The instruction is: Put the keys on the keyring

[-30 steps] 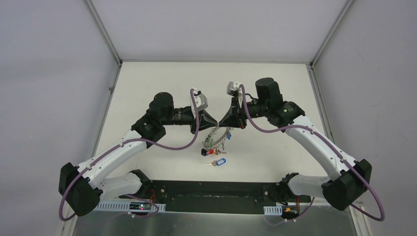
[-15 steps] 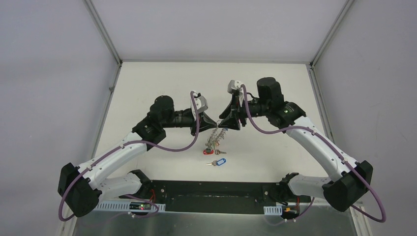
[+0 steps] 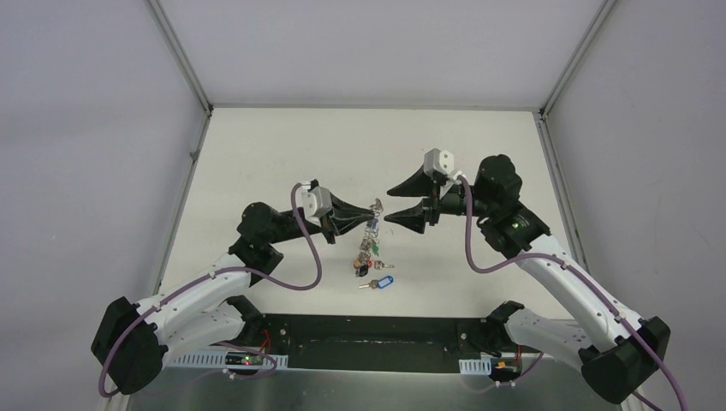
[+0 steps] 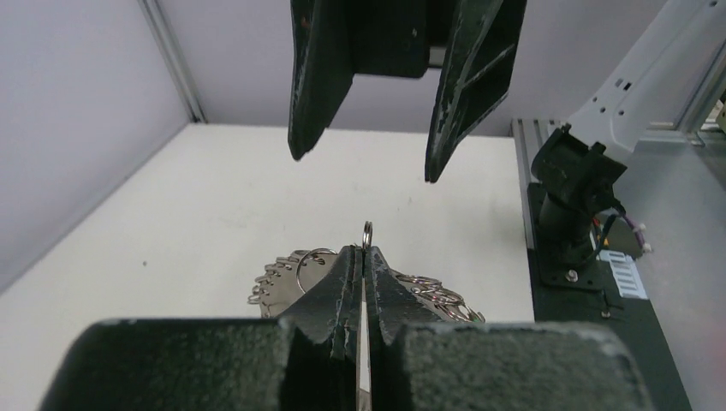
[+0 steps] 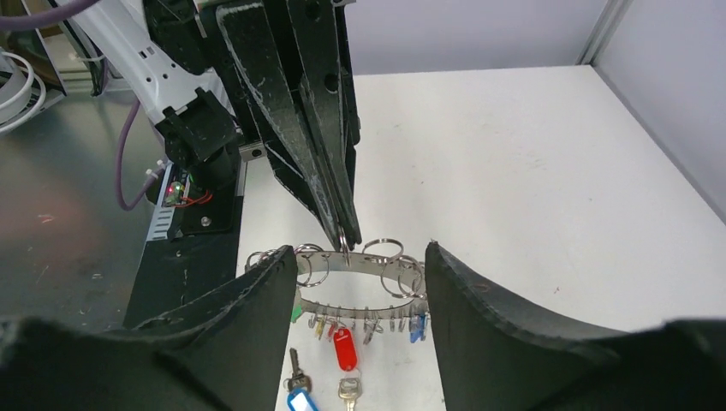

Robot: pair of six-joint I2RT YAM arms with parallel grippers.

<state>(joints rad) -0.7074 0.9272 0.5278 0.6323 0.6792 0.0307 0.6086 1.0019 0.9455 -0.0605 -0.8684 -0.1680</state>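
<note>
Left gripper (image 3: 368,208) clenched on top of the keyring (image 3: 370,231), right gripper (image 3: 387,205) released, just beside it.

A matte white table (image 3: 257,154) fills the middle of the overhead view; pale lavender-grey walls (image 3: 368,51) close it in behind and on both sides; slim aluminium posts (image 3: 180,56) stand at the two far corners of the table; along the near edge lies a black base plate (image 3: 368,342), and nearer still a strip of brushed metal (image 3: 368,394) with white slotted cable ducts (image 3: 201,358); the light is even and soft, the shadows on the table faint; in the left wrist view the white top meets the walls along straight seams
</note>
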